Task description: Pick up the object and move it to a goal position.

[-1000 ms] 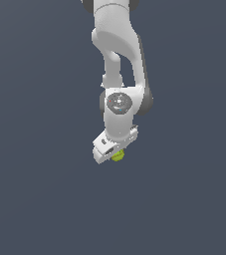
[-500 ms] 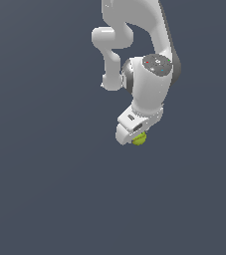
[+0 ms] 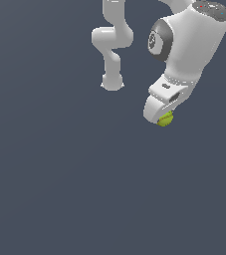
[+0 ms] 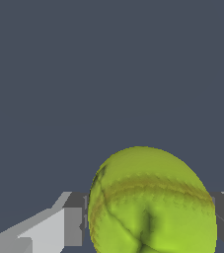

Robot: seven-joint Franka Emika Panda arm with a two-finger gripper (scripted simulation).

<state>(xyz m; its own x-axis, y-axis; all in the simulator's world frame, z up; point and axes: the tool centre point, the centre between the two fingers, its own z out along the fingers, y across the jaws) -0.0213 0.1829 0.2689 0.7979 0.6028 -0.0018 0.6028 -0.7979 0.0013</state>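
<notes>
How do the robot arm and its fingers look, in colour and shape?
The arm is glossy white, built of rounded tube-like segments, with dark grey round caps at the joints. The gripper has a white blocky body. In the wrist view the fingers are flat, light grey with darker grey parts. No cables or markings are readable.

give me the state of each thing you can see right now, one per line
small yellow-green ball with a thin dark seam: held between the pincer's two fingers, only its lower part showing under the hand in the exterior view
white robot arm's pincer: shut on the ball, a dark grey finger pad against each side of it
white robot arm: bent over, hand pointing downward in the exterior view
</notes>
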